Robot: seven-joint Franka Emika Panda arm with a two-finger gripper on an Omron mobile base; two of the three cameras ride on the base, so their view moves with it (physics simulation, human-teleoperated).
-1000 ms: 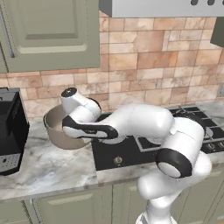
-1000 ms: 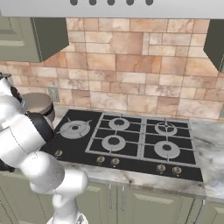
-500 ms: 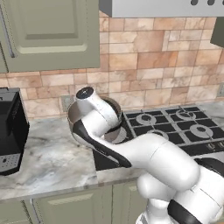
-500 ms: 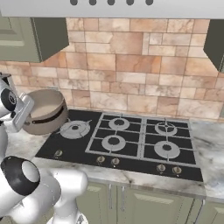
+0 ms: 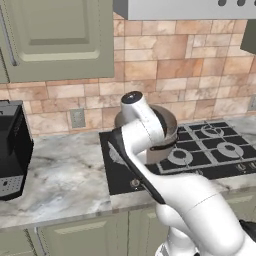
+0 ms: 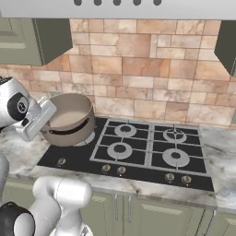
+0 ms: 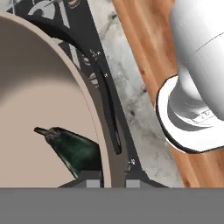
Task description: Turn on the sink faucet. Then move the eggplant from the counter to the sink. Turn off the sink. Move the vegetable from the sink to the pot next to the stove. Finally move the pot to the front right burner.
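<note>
Claw (image 7: pixel 107 181) clamps the smooth tan pot's (image 6: pixel 69 120) thin rim, glossy dark eggplant (image 7: pixel 74 151) inside.

Stove (image 6: pixel 138 156) burners bare; pot (image 6: pixel 70 120) blocks its left edge

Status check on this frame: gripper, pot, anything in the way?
Gripper shut on pot rim. Pot lifted, tilted, over stove's left edge; eggplant inside. Path to burners looks open.
</note>
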